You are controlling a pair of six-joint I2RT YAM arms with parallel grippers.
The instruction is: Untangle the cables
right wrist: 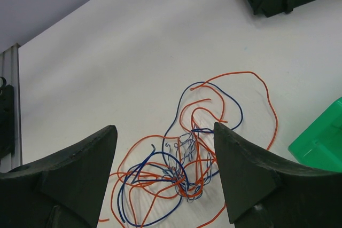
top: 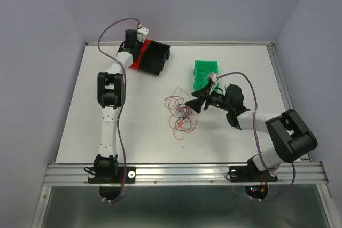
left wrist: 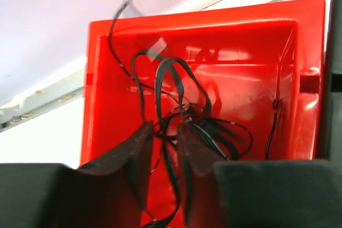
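Hovering my right fingers [right wrist: 243, 174] wide apart over the limp, featherlight cables [right wrist: 184, 177], I am eyeing an outer orange loop [right wrist: 251, 73] to pinch, left fingers [left wrist: 139, 158] slightly parted around black strands [left wrist: 172, 78].

left arm [top: 109, 116]: stretched almost straight from its base at the near edge toward the far left, elbow joint about halfway along, wrist bent down at the far end.
left gripper [left wrist: 164, 132]: pointing downward, its two dark fingers [left wrist: 140, 156] close together with a narrow gap between them.
right arm [top: 267, 126]: folded, elbow pushed out to the right, forearm reaching back to the left.
right gripper [right wrist: 163, 177]: low and aimed leftward, jaws spread wide apart.
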